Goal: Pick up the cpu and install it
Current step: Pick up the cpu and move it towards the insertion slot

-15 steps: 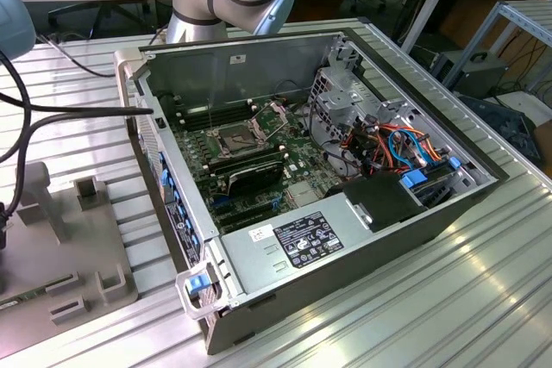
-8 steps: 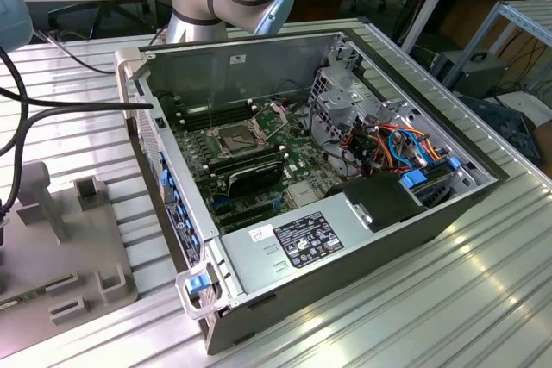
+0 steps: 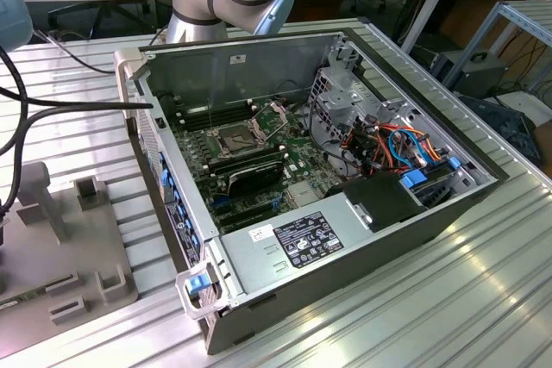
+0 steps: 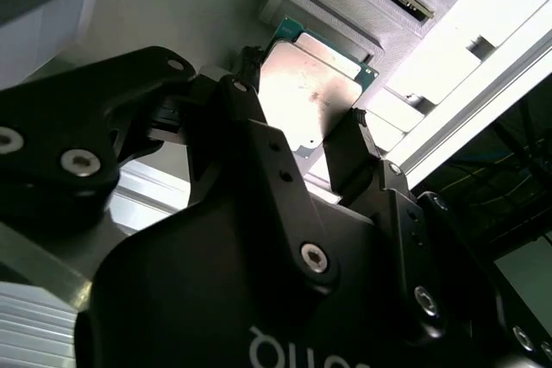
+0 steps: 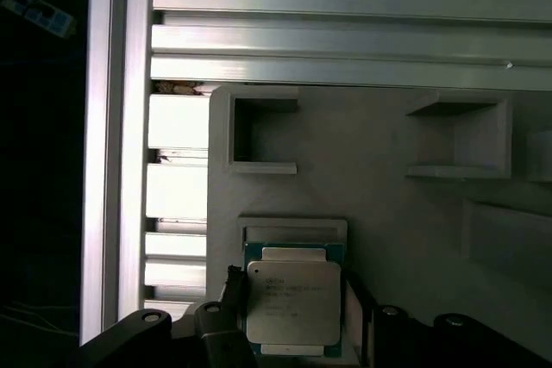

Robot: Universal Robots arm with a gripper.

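The cpu [image 5: 293, 303], a small square chip with a silvery face and green rim, lies on a grey holder plate [image 5: 388, 196] just below a raised ledge. In both wrist views my gripper [image 5: 294, 283] straddles it. One black finger [image 5: 233, 289] sits against one edge of the chip and the other finger [image 4: 352, 148] against the opposite edge, the gap matching the chip's width. In the second wrist view the cpu [image 4: 306, 92] shines between the fingertips of the gripper [image 4: 300, 102]. The chip still appears to rest on the plate.
The open computer case [image 3: 345, 239] lies on the ribbed metal table, with its dark motherboard socket [image 3: 235, 138] exposed inside. At the exterior view's left a grey fixture plate [image 3: 69, 247] carries small blocks. Black cables [image 3: 52, 105] run across there. Aluminium rails [image 5: 345, 40] border the holder.
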